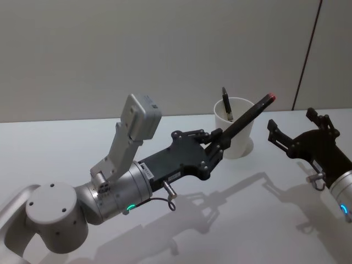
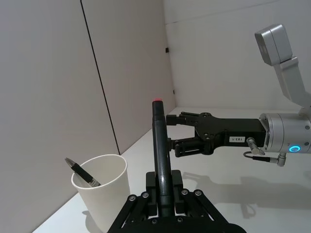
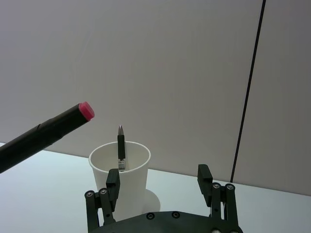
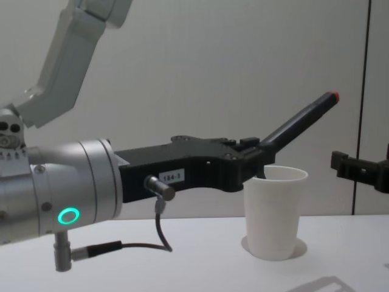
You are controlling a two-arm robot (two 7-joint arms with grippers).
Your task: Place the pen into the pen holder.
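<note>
My left gripper (image 1: 217, 144) is shut on a black pen (image 1: 247, 115) with a red end, held tilted with the red end raised. The pen (image 4: 298, 125) slants up above the rim of the pen holder (image 4: 276, 213), a white paper cup (image 1: 239, 140) standing on the table. A second, dark pen (image 1: 226, 104) with a silver tip leans inside the cup (image 2: 104, 191). My right gripper (image 1: 291, 132) hovers open to the right of the cup, its fingers (image 3: 204, 174) spread with nothing between them. The held pen (image 2: 159, 145) rises at a slant from my left gripper's fingers (image 2: 146, 196).
The white table (image 1: 66, 148) runs back to a plain wall with a dark vertical seam (image 1: 308, 55). A cable loop (image 4: 159, 234) hangs under my left wrist.
</note>
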